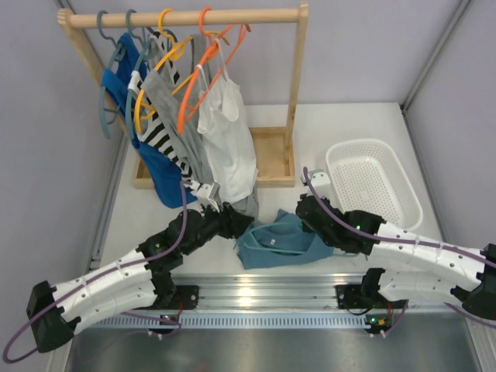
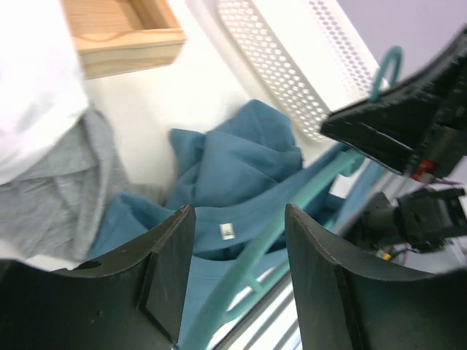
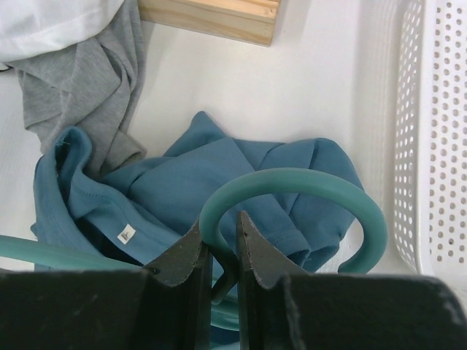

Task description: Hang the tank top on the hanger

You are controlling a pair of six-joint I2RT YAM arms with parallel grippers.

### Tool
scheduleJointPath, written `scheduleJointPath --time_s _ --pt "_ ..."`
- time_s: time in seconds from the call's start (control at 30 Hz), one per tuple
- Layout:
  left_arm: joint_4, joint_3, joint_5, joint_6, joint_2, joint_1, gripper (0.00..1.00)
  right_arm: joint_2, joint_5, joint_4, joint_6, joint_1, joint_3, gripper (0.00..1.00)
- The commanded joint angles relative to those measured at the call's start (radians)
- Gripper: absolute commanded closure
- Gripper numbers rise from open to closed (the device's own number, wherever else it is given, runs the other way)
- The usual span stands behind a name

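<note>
The dusty teal-blue tank top [image 1: 275, 240] lies crumpled on the table between the two arms, its white label showing in the left wrist view [image 2: 233, 160] and the right wrist view [image 3: 197, 179]. The light teal hanger [image 3: 292, 179] is held up in the air over it. My right gripper [image 3: 219, 222] is shut on the base of the hanger's hook, above the tank top's right edge [image 1: 308, 211]. My left gripper [image 2: 237, 248] is open above the tank top's left side [image 1: 235, 222], and one hanger arm [image 2: 277, 226] runs beneath the gap between its fingers.
A white perforated basket [image 1: 372, 182] stands at the right. A wooden rack [image 1: 182, 19] at the back holds a royal-blue top [image 1: 159, 167], a white top [image 1: 229, 139], grey and striped garments and orange hangers; the grey garment [image 3: 80, 80] trails near the tank top.
</note>
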Motion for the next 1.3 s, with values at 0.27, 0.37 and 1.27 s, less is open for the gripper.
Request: scheduleJointPath --time_s 0.27,0.37,1.27 --pt "-0.257 0.123 -0.292 -0.070 0.189 0.006 0.47 0.008 0.071 -0.047 -0.013 0.013 0.055 1.00" --pt "-0.254 0.159 -0.274 -0.055 0.256 0.009 0.47 0.013 0.073 -0.050 -0.013 0.016 0.056 1.00" --pt "-0.421 0.366 -0.028 -0.049 0.634 0.036 0.46 0.014 0.091 -0.032 -0.004 0.033 0.038 1.00"
